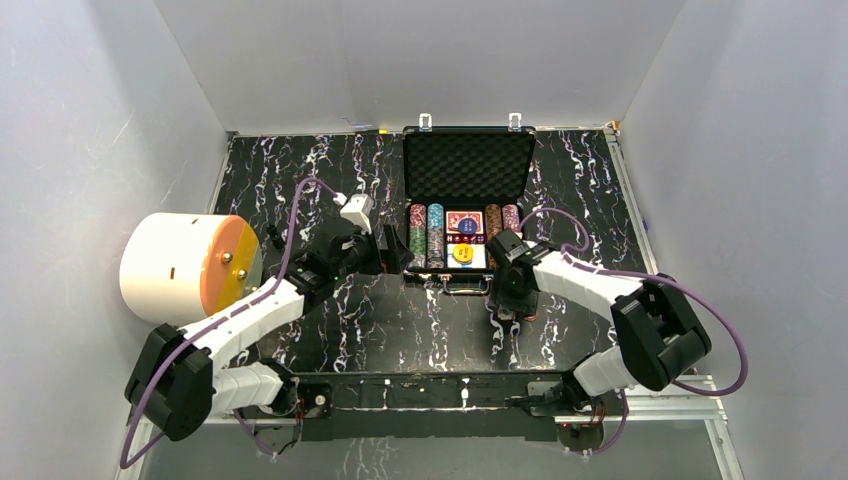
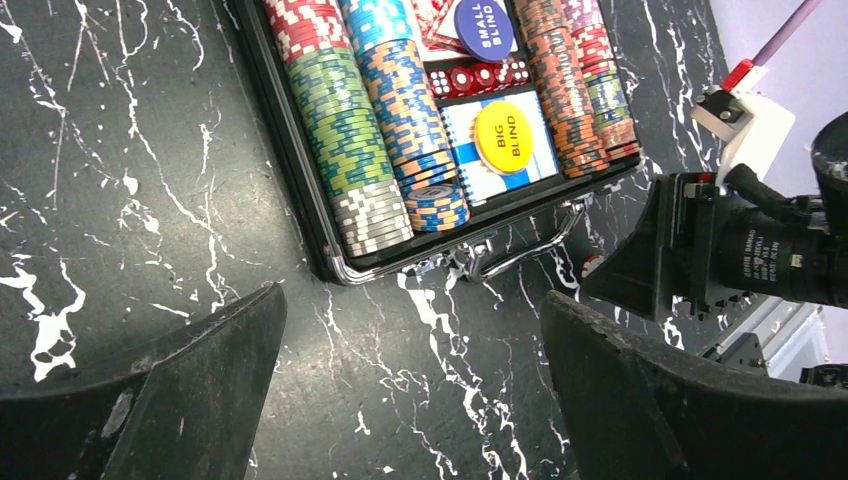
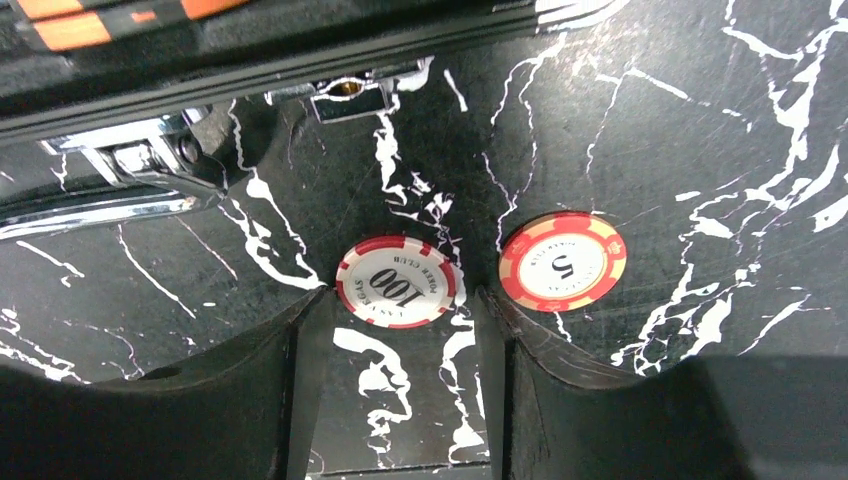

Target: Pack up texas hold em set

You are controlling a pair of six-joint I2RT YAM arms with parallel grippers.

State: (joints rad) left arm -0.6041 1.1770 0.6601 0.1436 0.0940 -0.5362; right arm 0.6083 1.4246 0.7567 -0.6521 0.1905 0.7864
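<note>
Case [image 1: 467, 165] sits open at the back middle of the table [image 1: 300, 180], lid standing up, foam showing. Chip rows [image 1: 427, 240] fill the tray left and right. A red deck [image 1: 465, 224] and a yellow button [image 1: 462, 253] are in the middle bay.

In the left wrist view the yellow button reads BIG BLIND and lies on a blue-and-white deck [image 2: 470, 175]. A blue SMALL BLIND button [image 2: 483, 27] sits behind it, with a row of red dice [image 2: 480, 77] between the two.

Your left claw [image 1: 392, 250] hangs over bare table just off the case's near left corner. Its jaws are spread wide and hold nothing.

Your right claw [image 3: 400, 325] is down at the table in front of the case, near the handle [image 3: 90, 205] and a latch [image 3: 345, 95]. Its jaws are spread and nothing is pinched.

Two chips lie loose and flat on the table, outside the case:
- The red-and-white 100 chip [image 3: 397, 281] sits right at the mouth between the fingertips [image 3: 300, 330]. I can't tell whether they touch it.
- The orange 5 chip [image 3: 562, 262] is just beside it, outside the finger on that side and not touching the 100 chip.

The white drum [image 1: 185, 265] is at the table's left edge, well apart from the case.
</note>
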